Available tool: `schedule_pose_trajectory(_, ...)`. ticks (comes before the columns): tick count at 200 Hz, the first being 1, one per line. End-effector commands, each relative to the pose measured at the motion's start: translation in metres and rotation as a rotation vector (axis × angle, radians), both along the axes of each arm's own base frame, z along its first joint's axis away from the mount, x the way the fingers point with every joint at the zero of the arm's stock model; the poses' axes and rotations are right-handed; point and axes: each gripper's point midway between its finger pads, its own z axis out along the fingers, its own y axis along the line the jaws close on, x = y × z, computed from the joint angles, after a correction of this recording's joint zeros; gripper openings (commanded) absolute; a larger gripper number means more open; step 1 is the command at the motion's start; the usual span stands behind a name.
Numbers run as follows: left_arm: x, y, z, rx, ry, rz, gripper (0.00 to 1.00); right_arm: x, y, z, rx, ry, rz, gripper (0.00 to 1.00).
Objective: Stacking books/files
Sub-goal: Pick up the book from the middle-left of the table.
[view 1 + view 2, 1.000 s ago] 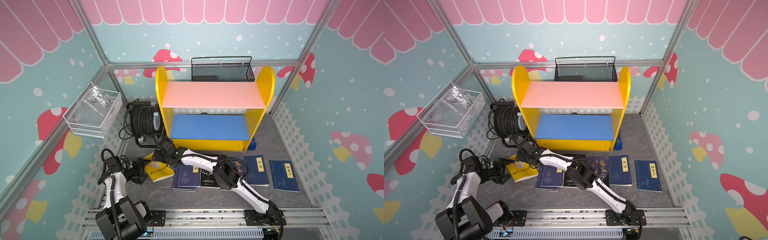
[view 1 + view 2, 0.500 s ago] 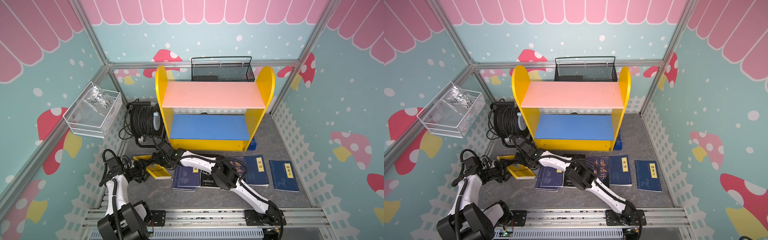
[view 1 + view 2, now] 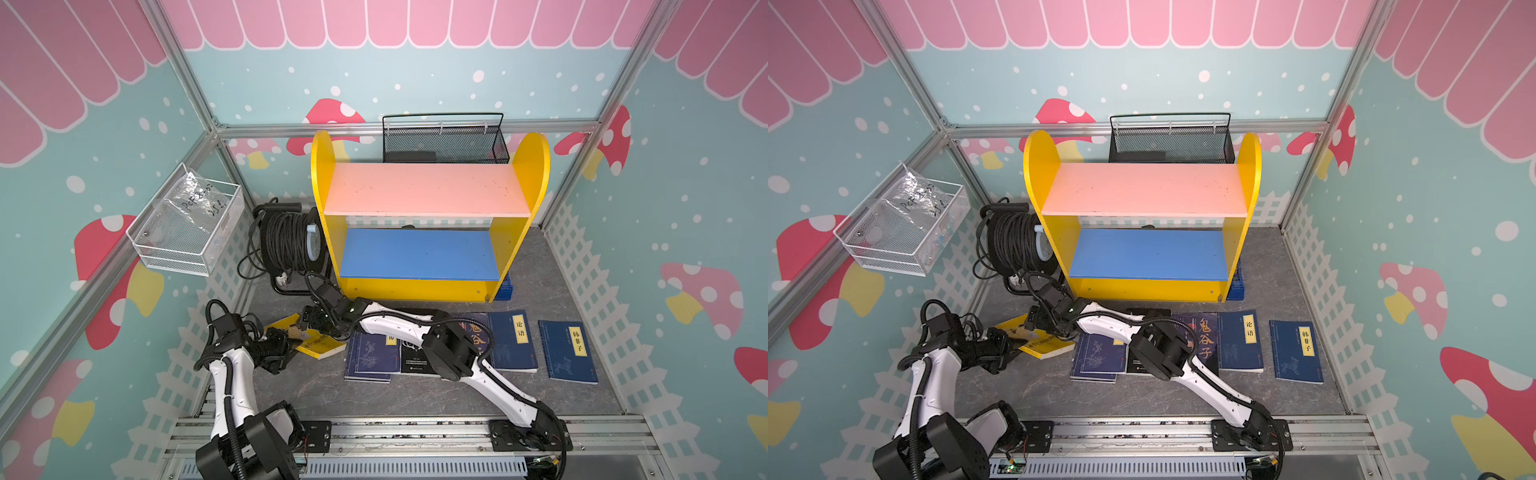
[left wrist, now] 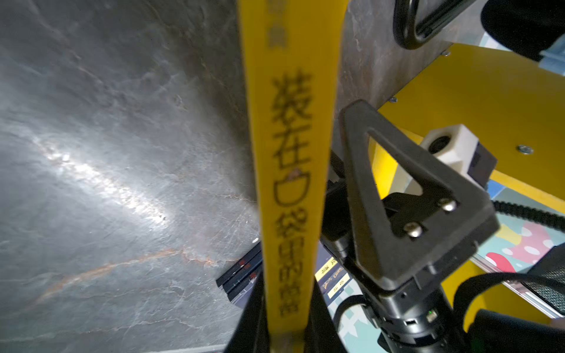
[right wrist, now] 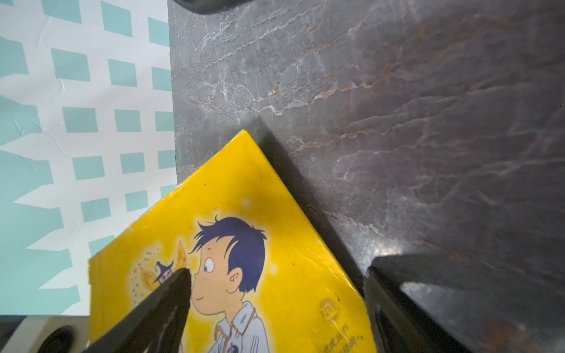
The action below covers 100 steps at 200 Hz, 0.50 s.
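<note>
Left gripper (image 3: 291, 341) first: its jaws are clamped on the edge of the yellow book (image 3: 322, 345), and the left wrist view shows the yellow book (image 4: 290, 128) spine-on, pinched between the black fingers (image 4: 249, 324). We see the left arm rising from the front rail, elbow bent, forearm running low toward the book. Our right gripper (image 3: 309, 322) hangs over the same book with jaws wide apart, one fingertip (image 5: 165, 305) above the cartoon boy on the cover (whether it touches, we cannot tell). That arm stretches long and low across the row of books. A second ago the left jaws stood open beside the book, which lay flat; now they have closed and it looks tilted. Two arms, two grippers. Counting outward on the grey floor (image 3: 415, 395), we find one yellow book, four navy books (image 3: 368, 359) (image 3: 512, 347) (image 3: 567, 355), one black book (image 3: 415, 358) and one dark book (image 3: 478, 338) with gold characters, all before one yellow shelf unit (image 3: 415, 289).
</note>
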Motion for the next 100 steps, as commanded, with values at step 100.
schedule_pose_trajectory(100,0.011,0.005,0.050,0.093,-0.094,-0.067,0.00,0.044,-0.007,0.091,0.168,-0.209,-0.017,0.92)
